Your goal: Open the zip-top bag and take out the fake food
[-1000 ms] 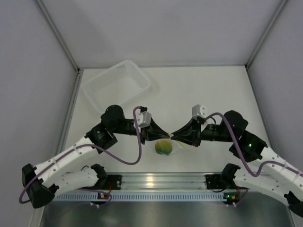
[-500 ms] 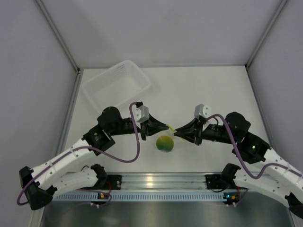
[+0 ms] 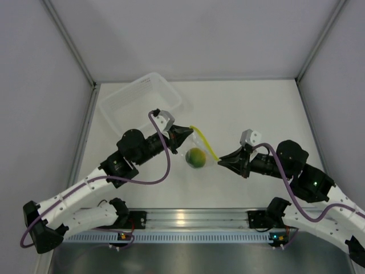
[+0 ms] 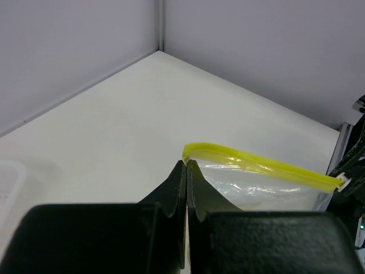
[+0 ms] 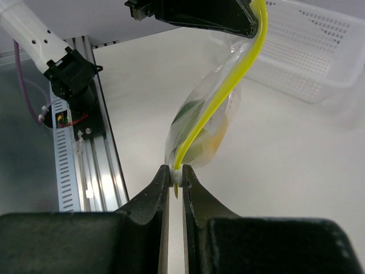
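The zip-top bag hangs stretched between my two grippers, above the table. Its yellow zip strip runs taut from one to the other. My left gripper is shut on the strip's far end; its own view shows the strip leading away to the right. My right gripper is shut on the white slider at the strip's near end. The fake food, yellow and green, sits inside the bag and shows through the plastic in the right wrist view.
A translucent white basket stands at the back left and shows in the right wrist view. The aluminium rail with the arm bases runs along the near edge. Grey walls enclose the table.
The grippers have moved apart: the left up and back, the right to the right. The zip strip has stretched out between them and the bag with the fruit has moved back slightly.
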Controlling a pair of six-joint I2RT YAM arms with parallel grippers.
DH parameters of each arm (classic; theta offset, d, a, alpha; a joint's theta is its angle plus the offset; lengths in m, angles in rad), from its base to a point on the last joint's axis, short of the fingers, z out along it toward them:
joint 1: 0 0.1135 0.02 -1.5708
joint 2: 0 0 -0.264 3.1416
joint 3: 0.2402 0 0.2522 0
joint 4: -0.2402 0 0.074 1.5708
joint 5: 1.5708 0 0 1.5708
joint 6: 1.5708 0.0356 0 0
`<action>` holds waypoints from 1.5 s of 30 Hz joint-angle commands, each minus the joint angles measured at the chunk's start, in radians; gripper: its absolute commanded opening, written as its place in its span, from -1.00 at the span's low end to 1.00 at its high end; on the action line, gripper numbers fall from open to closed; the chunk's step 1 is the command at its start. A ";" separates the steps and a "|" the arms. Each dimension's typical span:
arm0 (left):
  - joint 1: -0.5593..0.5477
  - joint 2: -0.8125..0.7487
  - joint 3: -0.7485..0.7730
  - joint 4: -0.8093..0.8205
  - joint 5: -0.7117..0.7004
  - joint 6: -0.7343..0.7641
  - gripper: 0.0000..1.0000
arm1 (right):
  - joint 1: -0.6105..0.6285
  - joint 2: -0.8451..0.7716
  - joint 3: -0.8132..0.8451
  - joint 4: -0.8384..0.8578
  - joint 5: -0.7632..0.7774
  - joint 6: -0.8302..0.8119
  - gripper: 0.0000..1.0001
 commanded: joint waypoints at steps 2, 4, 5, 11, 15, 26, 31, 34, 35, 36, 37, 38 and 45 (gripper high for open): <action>0.016 -0.021 -0.008 0.098 -0.151 -0.009 -1.00 | -0.006 -0.016 0.040 -0.047 -0.012 -0.004 -1.00; 0.016 -0.025 -0.008 0.100 -0.155 -0.014 -1.00 | -0.005 -0.010 0.041 -0.046 -0.013 -0.007 -1.00; 0.016 -0.027 -0.008 0.100 -0.155 -0.011 -1.00 | -0.006 -0.005 0.046 -0.046 -0.012 -0.007 -1.00; 0.016 -0.068 -0.056 0.149 0.091 0.018 -1.00 | -0.006 0.030 0.055 -0.021 0.014 0.011 -0.25; 0.017 -0.106 -0.109 0.189 0.262 0.056 -1.00 | -0.006 0.039 0.070 -0.014 0.065 0.030 -0.10; 0.017 -0.062 -0.117 0.166 0.524 0.142 -1.00 | -0.006 0.027 0.075 0.054 0.247 0.090 -0.13; 0.017 -0.005 -0.080 0.101 0.615 0.175 -1.00 | -0.005 0.055 0.076 0.034 0.130 0.082 -0.15; 0.024 -0.002 -0.080 0.100 0.653 0.185 -1.00 | -0.005 0.053 0.063 0.032 0.102 0.087 -0.19; 0.025 -0.002 -0.082 0.101 0.661 0.188 -1.00 | -0.005 0.053 0.060 0.031 0.100 0.087 -0.20; 0.027 -0.002 -0.082 0.101 0.679 0.191 -1.00 | -0.006 0.052 0.057 0.029 0.083 0.085 -0.19; 0.031 -0.001 -0.083 0.101 0.693 0.196 -1.00 | -0.005 0.052 0.049 0.029 0.070 0.082 -0.19; 0.034 0.001 -0.082 0.100 0.707 0.198 -1.00 | -0.006 0.062 0.046 0.029 0.056 0.084 -0.21; 0.077 0.024 -0.070 0.100 0.820 0.188 -1.00 | -0.006 0.072 0.014 0.048 0.002 0.081 -0.26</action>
